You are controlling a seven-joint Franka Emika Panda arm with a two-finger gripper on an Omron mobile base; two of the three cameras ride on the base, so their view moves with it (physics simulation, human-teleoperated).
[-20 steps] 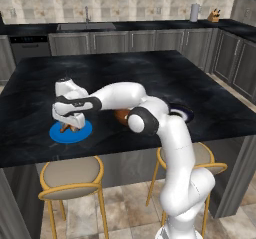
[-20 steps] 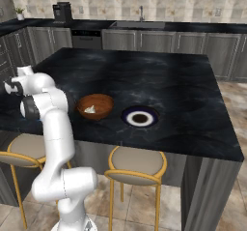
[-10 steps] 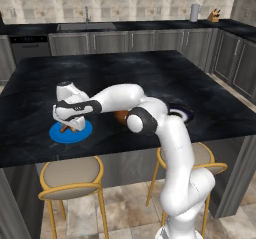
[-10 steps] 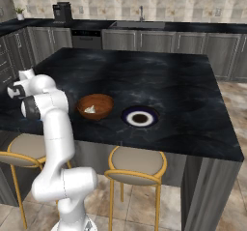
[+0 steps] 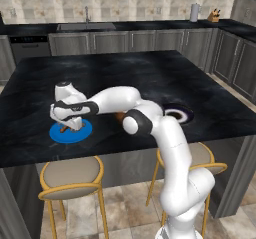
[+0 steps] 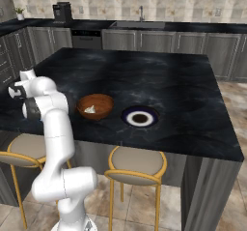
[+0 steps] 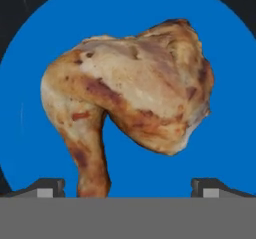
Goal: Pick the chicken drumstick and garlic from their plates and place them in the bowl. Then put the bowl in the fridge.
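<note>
1. The chicken drumstick (image 7: 135, 98) lies on the blue plate (image 5: 70, 132) on the surface (image 5: 150, 73).
2. The fingers (image 7: 47, 187) stand apart, straddling it.
3. The robot should lower further, then close across the thin leg end.

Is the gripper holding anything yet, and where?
Nothing held. The gripper is open above the chicken drumstick, which lies on the blue plate.
</note>
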